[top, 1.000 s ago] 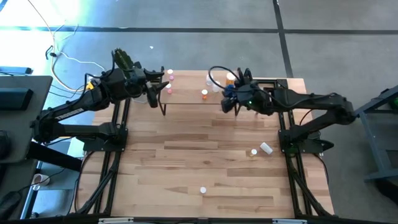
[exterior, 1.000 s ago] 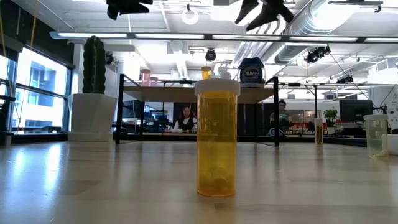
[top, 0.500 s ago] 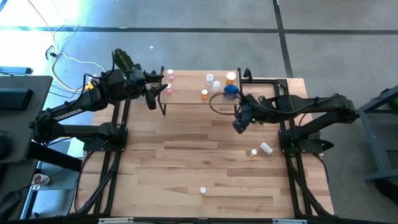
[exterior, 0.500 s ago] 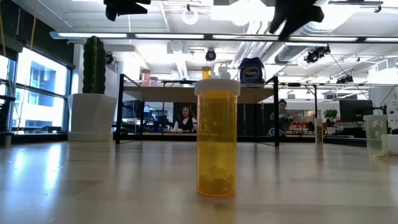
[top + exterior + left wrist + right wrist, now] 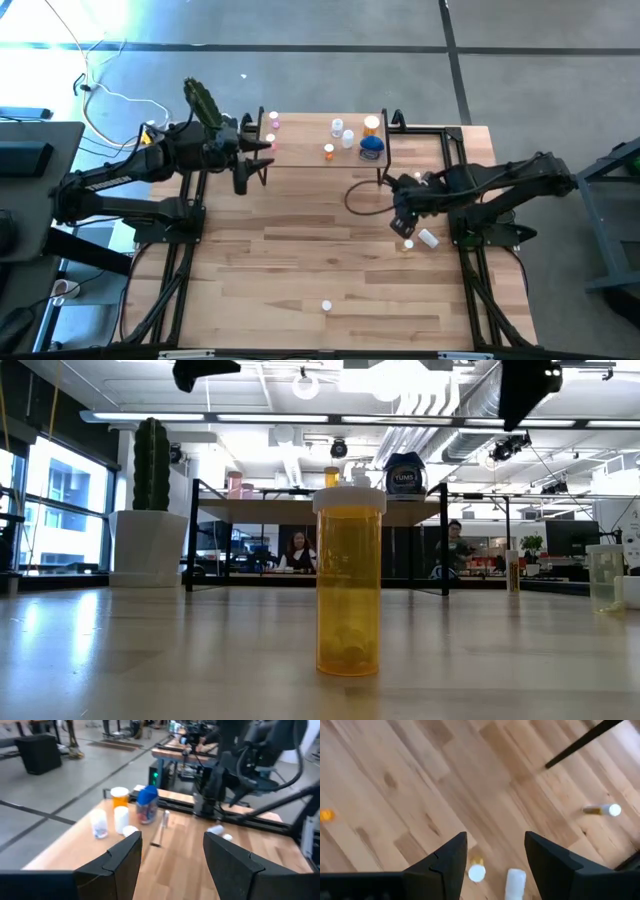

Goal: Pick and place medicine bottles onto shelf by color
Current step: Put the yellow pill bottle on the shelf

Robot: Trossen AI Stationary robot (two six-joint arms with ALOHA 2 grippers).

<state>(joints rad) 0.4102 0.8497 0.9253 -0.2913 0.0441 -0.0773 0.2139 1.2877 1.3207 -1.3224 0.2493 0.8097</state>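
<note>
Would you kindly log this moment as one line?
right hand: open, empty, above two bottles on table | left hand: open, empty, at shelf end

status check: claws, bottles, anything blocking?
Right claw open, empty, above two bottles on the table. Left claw open, empty, by the shelf. One orange bottle stands alone up front. Nothing blocking.

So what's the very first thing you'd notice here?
The tall orange bottle standing right up close in the low view. Then the blue bottle among little ones on the shelf at the table's far edge, and the right gripper, fingers open, above two small bottles.
</note>
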